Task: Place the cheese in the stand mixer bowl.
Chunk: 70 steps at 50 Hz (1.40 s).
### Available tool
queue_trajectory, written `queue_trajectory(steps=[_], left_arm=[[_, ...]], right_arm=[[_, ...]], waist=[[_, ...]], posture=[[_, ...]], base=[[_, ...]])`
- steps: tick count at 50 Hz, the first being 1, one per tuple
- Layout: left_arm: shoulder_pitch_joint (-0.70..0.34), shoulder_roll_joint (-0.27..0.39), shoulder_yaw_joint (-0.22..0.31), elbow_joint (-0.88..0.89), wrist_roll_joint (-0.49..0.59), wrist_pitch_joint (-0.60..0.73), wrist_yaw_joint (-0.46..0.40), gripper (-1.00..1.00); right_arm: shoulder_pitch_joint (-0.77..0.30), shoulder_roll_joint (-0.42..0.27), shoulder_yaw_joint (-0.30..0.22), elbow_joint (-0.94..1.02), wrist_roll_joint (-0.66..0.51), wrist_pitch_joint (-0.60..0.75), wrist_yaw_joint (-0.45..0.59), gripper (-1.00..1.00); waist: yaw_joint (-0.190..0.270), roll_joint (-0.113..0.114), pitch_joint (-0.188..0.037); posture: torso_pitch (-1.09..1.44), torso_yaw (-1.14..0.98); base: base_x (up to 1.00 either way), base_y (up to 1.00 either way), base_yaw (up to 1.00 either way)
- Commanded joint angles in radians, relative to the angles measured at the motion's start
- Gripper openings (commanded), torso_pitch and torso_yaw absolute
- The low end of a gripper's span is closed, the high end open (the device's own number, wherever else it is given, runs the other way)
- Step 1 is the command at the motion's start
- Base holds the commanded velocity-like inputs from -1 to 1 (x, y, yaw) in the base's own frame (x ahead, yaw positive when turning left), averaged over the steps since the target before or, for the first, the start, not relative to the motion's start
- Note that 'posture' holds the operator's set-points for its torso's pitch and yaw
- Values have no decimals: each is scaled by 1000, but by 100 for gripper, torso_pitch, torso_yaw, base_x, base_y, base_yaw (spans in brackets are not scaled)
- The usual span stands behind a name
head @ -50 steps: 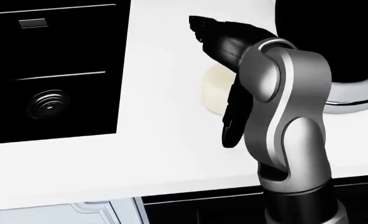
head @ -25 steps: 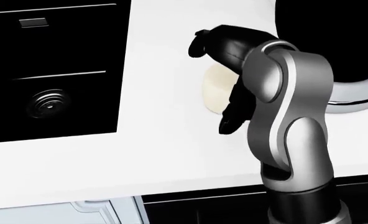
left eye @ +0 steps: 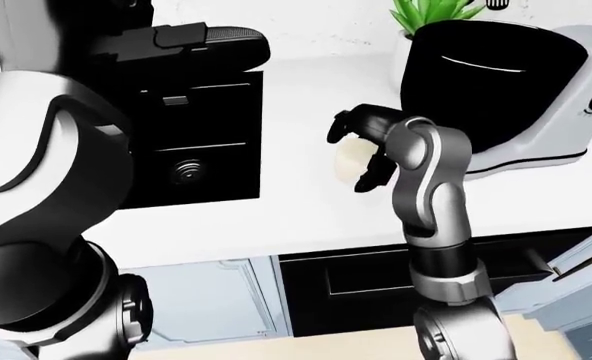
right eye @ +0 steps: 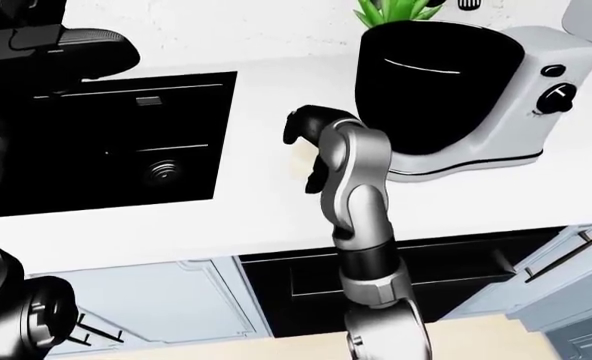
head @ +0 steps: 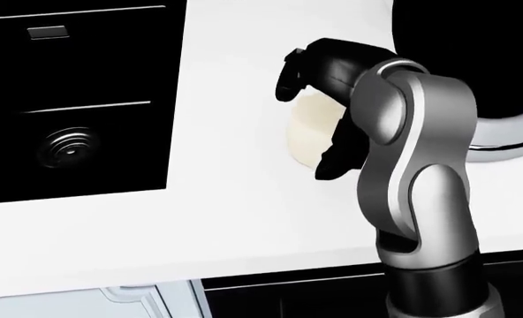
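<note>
While curled over the counter: right hand (head: 319,106), black fingers (head: 290,76) wrapped around the cheese (head: 310,132).
Cheese: pale block on the white counter (head: 226,185), between the sink (head: 76,99) and the stand mixer (right eye: 496,97).
Mixer bowl (right eye: 436,94): black, just right of the hand.
Left hand: cannot tell.

My right hand (right eye: 311,154) curls over the white counter (right eye: 256,217), hiding most of the pale cheese (right eye: 302,158). The stand mixer (right eye: 516,105) stands just right, its black bowl (right eye: 431,86) nearest my hand.
</note>
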Motion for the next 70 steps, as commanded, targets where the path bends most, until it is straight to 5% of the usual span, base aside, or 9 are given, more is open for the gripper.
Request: queue_trajectory(steps=[1, 4, 5, 22, 25, 26, 44, 56, 70], left_arm=[[-28, 10, 14, -10, 6, -23, 1, 100], [-27, 9, 12, -10, 7, -24, 0, 100], [-26, 10, 12, -8, 10, -27, -3, 100], [-24, 3, 11, -11, 19, -24, -9, 100], [-24, 2, 11, -11, 18, -23, -8, 100], [-24, 1, 11, -11, 19, -23, -7, 100], [-26, -1, 11, -12, 20, -19, -8, 100], [-31, 1, 9, -15, 8, -15, 6, 100], [-26, -7, 7, -11, 31, -20, -13, 100]], right_arm=[[-30, -6, -7, -31, -3, -5, -21, 29], [-32, -6, -5, -28, -2, -5, -22, 18], [-32, -4, -4, -27, -3, -5, -23, -11], [-24, 3, 1, -34, -4, -7, -22, -15], [-24, 6, 4, -45, -6, -9, -17, -58], [-25, 8, 4, -52, -7, -8, -13, -100], [-57, 35, 10, -157, -33, -3, 33, -100], [-175, 48, 3, -237, -45, 22, 58, -100], [-424, -26, -31, -155, -5, 42, 76, -100]], waist=[[-1, 1, -28], [0, 1, -28], [0, 1, -28], [0, 0, -29], [0, 0, -29], [0, 0, -28], [-2, 2, -25], [-4, 6, -19], [-8, 9, -12]], posture=[[0, 0], [0, 0], [0, 0], [0, 0], [0, 0], [0, 0], [0, 0], [0, 0], [0, 0]], base=[[0, 0, 0], [0, 0, 0], [0, 0, 0], [0, 0, 0], [0, 0, 0], [0, 0, 0], [0, 0, 0], [0, 0, 0], [0, 0, 0]])
